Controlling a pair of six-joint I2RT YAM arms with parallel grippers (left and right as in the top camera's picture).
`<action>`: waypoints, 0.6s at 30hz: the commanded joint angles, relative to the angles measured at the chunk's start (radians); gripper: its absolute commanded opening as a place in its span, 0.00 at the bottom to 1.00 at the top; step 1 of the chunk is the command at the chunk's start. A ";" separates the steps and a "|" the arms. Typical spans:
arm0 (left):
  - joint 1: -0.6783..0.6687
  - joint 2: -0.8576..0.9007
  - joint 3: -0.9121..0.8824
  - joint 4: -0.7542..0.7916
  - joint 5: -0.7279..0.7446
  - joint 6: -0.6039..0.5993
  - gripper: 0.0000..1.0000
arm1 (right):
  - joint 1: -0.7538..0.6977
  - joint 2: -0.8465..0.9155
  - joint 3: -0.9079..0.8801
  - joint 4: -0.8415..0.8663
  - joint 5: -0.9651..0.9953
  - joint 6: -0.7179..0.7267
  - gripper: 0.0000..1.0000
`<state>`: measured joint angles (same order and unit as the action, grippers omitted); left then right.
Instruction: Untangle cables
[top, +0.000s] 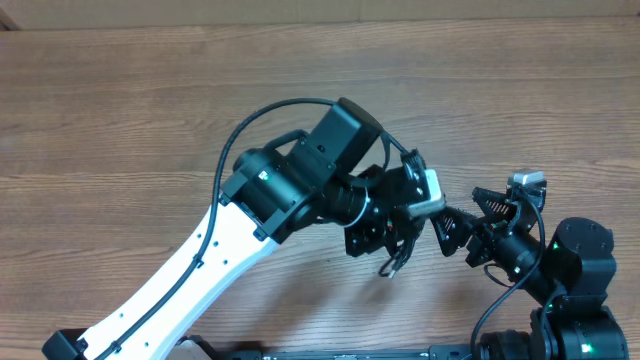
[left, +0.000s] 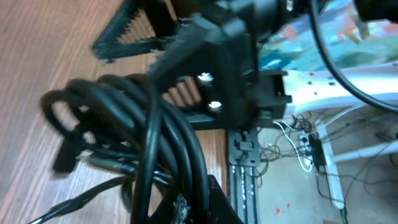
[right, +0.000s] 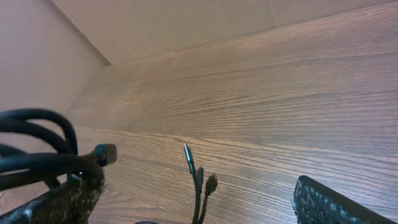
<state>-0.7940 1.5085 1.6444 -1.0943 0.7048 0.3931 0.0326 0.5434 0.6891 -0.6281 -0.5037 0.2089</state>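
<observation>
Cables (left: 169, 134): glossy black loops in one tight bunch

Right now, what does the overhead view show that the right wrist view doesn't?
Overhead only: the white left arm, the left tool shut on the cables, and the whole right tool open beside it. Right wrist only: the thin plug ends close up, clear enough to tell apart. Both: the cables' black loops and the wooden table.
</observation>
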 joint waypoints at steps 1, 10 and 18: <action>-0.032 -0.008 0.013 -0.006 0.104 0.042 0.04 | 0.000 -0.002 0.013 0.021 -0.060 -0.001 1.00; -0.031 -0.008 0.013 -0.001 -0.059 -0.005 0.04 | 0.000 -0.002 0.012 0.056 -0.261 -0.111 1.00; -0.031 -0.009 0.013 -0.012 0.017 0.010 0.04 | 0.000 -0.002 0.012 0.032 -0.108 -0.068 0.96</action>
<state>-0.8185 1.5032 1.6444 -1.1118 0.6865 0.3927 0.0250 0.5545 0.6891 -0.5880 -0.6373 0.1150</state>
